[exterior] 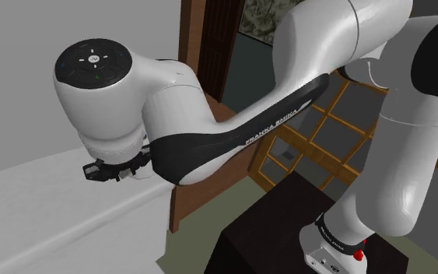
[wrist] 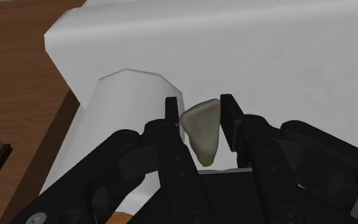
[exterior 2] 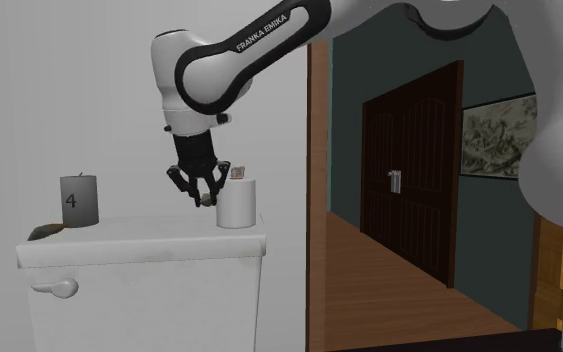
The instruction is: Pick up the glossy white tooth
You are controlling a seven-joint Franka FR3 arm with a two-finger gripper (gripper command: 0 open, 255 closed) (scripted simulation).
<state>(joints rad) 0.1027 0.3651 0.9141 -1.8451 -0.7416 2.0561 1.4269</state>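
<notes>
On the white tank (exterior 2: 139, 240), the roll (exterior 2: 237, 208) stands just beside the gripper (wrist: 199, 105), at its 3 o'clock in the second exterior view. The gripper pinches the tooth (wrist: 203, 130) above the tank. Glossy and tapered, the tooth could squirt free, and a swing toward 3 o'clock would topple the roll.

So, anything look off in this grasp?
Nothing spilled or damaged. One oddity: the tooth sits slightly askew in the gripper, pinched only at its wide end, with its narrow tip pointing back toward the hand, close beside the white roll.
</notes>
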